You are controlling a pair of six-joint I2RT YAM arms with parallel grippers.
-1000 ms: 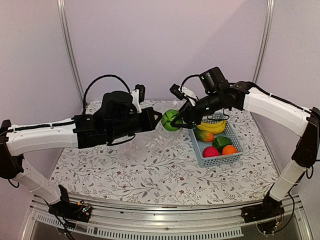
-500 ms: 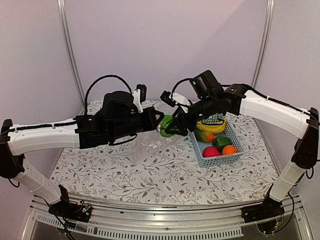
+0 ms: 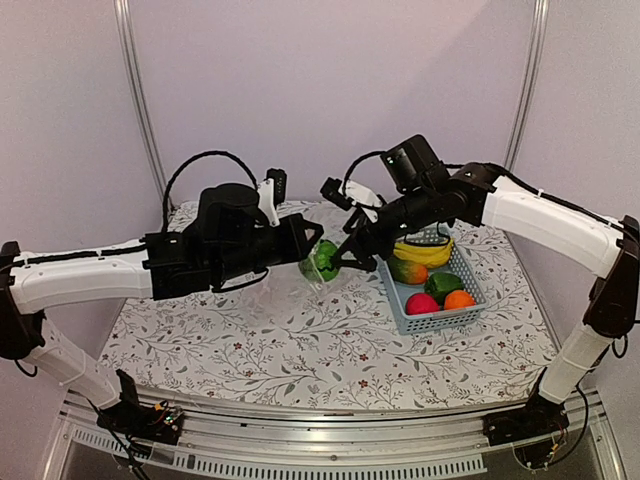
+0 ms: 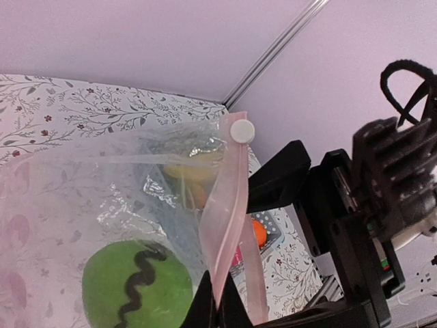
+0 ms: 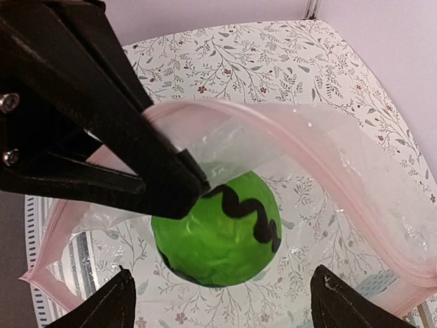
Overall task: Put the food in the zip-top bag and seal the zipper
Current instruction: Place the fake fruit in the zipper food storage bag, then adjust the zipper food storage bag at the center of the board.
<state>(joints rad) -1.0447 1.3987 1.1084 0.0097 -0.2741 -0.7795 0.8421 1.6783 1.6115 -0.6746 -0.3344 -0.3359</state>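
I've got the left end effector (image 4: 213, 309) clenched on the zipper (image 4: 229, 198), right end effector (image 5: 229, 304) released above the round green ball (image 5: 217, 229) inside the zip-top bag (image 4: 61, 198).

Robot lab booth, plain lilac wall panels (image 3: 330, 90), aluminium rail (image 3: 300, 428), floral-cloth table (image 3: 300, 350)

Table (image 3: 300, 350) covered with white floral-print cloth. Pale lilac walls (image 3: 330, 80) behind table and on both sides. Metal pole (image 3: 141, 100) behind table's far-left corner, second pole (image 3: 527, 80) behind far-right. Aluminium rail (image 3: 330, 428) along table's near edge. Soft even light.
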